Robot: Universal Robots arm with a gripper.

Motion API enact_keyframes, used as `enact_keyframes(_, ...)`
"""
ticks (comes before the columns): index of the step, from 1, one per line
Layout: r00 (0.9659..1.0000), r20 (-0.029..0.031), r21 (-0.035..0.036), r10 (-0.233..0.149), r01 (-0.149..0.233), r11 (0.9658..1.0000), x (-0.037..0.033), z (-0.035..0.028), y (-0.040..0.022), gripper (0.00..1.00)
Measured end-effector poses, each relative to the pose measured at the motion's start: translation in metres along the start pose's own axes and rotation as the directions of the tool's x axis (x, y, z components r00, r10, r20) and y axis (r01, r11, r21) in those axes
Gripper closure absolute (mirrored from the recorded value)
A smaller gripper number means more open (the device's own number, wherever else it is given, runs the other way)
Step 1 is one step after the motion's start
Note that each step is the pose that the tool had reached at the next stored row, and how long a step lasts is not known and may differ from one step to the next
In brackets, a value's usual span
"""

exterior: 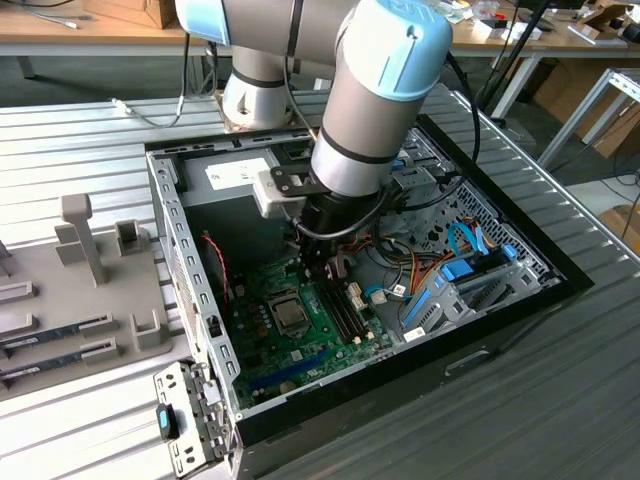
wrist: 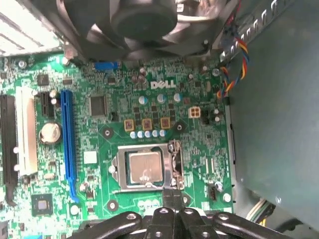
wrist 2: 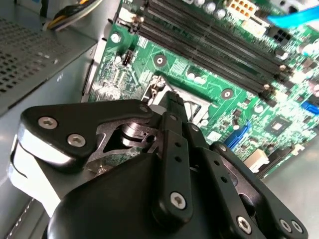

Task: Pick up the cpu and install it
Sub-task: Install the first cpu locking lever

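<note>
The gripper (exterior: 318, 268) hangs inside an open desktop computer case (exterior: 480, 300), low over the green motherboard (exterior: 300, 335), its black fingers pressed together with nothing between them, as the second wrist view (wrist 2: 173, 107) and the first wrist view (wrist: 172, 195) both show. The fingertips sit just beside one edge of the processor socket (wrist: 144, 168), close above the board; whether they touch it cannot be told.

From the exterior view's left: a grey moulded tray (exterior: 90, 290) lies on the ribbed metal table (exterior: 80, 130) outside the case, with long thin memory sticks (exterior: 55, 335) resting in its slots. Next comes the case's perforated side wall (exterior: 190, 270), then the motherboard itself. The cpu (wrist: 144, 167), a small square chip with a pale silvery top, lies flat in the socket, framed by the metal retention bracket; in the exterior view it appears as a dark-framed square (exterior: 290, 314) near the middle of the board, just to the exterior view's left of the gripper. Past it run the black memory slots (exterior: 340, 310), empty. Farther to the exterior view's right are bundled coloured cables (exterior: 400, 275) and blue plastic drive fittings (exterior: 455, 270).

In the first wrist view a black cooling fan (wrist: 142, 25) sits beyond the socket, and a blue expansion slot (wrist: 69, 144) runs along the board beside it. The grey and pale-blue arm (exterior: 380, 90) reaches down into the case from above.
</note>
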State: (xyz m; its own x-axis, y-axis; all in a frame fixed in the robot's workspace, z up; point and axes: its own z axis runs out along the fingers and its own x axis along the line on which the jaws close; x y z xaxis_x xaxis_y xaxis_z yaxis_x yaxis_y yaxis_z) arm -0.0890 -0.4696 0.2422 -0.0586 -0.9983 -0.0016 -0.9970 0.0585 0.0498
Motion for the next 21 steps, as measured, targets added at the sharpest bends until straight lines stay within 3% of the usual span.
enact_keyframes(11, 1.0, 0.0011, -0.0005, 0.0, 0.0, 1.0, 0.0102, 0.0014, -0.0008, 0.89)
enact_keyframes(21, 1.0, 0.0011, -0.0005, 0.0, 0.0, 1.0, 0.0171, 0.0118, -0.0017, 0.89)
